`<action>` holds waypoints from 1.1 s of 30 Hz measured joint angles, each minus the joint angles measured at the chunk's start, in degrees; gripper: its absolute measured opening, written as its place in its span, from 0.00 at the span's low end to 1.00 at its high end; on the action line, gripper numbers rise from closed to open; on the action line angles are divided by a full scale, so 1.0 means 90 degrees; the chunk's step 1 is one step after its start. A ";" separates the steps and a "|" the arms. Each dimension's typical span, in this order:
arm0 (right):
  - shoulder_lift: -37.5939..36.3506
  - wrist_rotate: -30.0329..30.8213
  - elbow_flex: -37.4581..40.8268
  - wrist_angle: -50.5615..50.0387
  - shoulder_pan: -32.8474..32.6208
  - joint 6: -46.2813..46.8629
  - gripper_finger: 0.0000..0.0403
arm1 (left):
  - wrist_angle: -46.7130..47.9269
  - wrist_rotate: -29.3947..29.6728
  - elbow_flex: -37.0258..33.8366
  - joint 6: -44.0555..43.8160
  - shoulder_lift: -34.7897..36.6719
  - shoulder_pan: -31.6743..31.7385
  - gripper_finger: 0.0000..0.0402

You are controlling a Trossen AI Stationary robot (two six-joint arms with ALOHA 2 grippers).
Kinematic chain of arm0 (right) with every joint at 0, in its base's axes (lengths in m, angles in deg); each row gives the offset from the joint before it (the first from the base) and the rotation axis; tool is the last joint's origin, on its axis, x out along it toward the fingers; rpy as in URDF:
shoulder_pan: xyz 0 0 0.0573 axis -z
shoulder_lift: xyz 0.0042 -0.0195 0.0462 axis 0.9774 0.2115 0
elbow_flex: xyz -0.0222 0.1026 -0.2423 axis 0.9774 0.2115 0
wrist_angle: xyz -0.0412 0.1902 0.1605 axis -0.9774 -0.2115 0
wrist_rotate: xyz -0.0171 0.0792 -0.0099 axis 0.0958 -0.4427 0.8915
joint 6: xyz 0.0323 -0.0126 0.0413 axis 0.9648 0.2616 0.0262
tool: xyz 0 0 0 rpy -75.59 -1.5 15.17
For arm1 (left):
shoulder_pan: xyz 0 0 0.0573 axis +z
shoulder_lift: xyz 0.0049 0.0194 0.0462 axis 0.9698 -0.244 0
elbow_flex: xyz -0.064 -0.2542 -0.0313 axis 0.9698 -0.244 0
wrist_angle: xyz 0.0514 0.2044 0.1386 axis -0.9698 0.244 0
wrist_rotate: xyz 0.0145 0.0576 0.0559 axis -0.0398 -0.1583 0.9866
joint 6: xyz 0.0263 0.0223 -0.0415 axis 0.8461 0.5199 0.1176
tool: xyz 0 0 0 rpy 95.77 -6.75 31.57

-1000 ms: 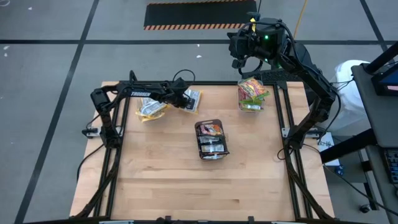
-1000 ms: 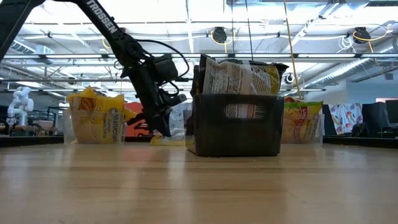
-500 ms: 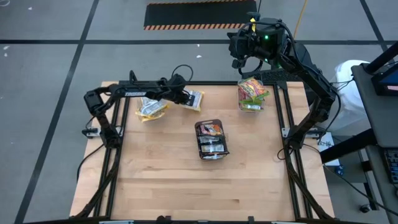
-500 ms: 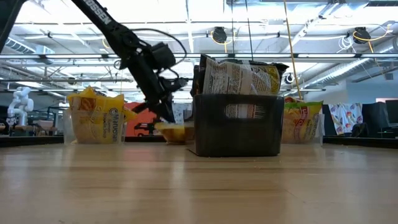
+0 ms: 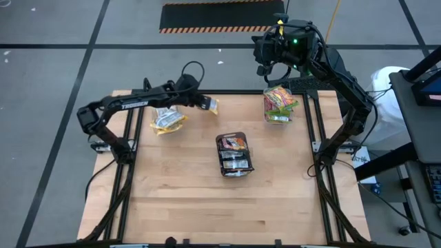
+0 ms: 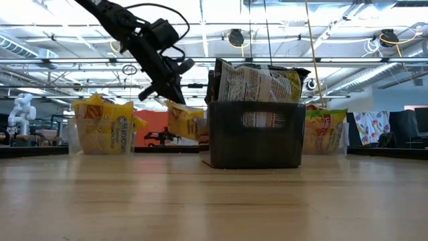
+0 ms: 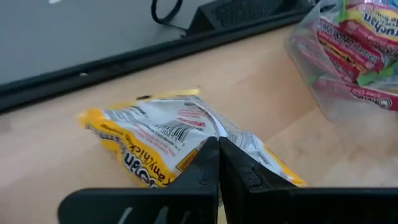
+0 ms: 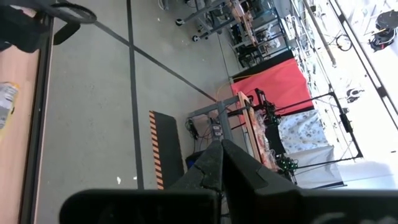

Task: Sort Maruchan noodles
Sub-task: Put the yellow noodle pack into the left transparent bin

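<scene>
While my left gripper [image 5: 204, 102] pinches a yellow noodle packet [image 5: 211, 105] by its edge, fingers clamped tight on the wrapper, the packet hangs clear of the wooden table [image 5: 207, 193] near its far edge. From table height the same packet [image 6: 183, 121] dangles below my left gripper [image 6: 172, 98], between two containers. My left wrist camera shows the wrapper's barcode and yellow border [image 7: 180, 134] just beyond my closed fingers [image 7: 211, 163].

Close to my left arm, a clear tub [image 5: 167, 120] holds more yellow packets; at table level they stand upright inside it [image 6: 103, 130]. At mid-table, a dark grey tray [image 5: 234, 157] carries dark brown and orange packets stacked on edge, their tops rising above its wall [image 6: 257, 80]. Toward the far right corner, a second clear tub [image 5: 278, 105] is filled with green-edged pink packets, seen also from my left wrist [image 7: 354, 50]. How many packets each container holds I cannot quite make out.

My right gripper [image 5: 275, 52] waits beyond the table's far edge, raised over the grey floor, its fingers [image 8: 217, 163] pressed together on nothing.
</scene>
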 joint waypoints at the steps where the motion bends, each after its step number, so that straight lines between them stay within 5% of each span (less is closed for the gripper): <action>1: 0.0000 0.0000 0.0000 0.0000 0.0000 0.0037 0.00 | 0.0023 0.0037 0.0000 0.0012 0.0042 0.0005 0.00; 21: -0.0001 -0.0028 0.0015 0.0007 0.0000 0.0300 0.00 | 0.0385 0.0714 0.0010 0.0189 0.1103 0.0092 0.00; 27: -0.0008 -0.0668 0.0689 0.0055 0.0000 0.0282 0.00 | 0.0376 0.0700 0.0012 0.0275 0.1103 0.0090 0.00; 33: 0.0051 -0.0672 0.1693 0.1360 -0.0061 -0.0057 0.00 | 0.0443 0.0412 0.0024 0.0367 0.1235 0.0098 0.00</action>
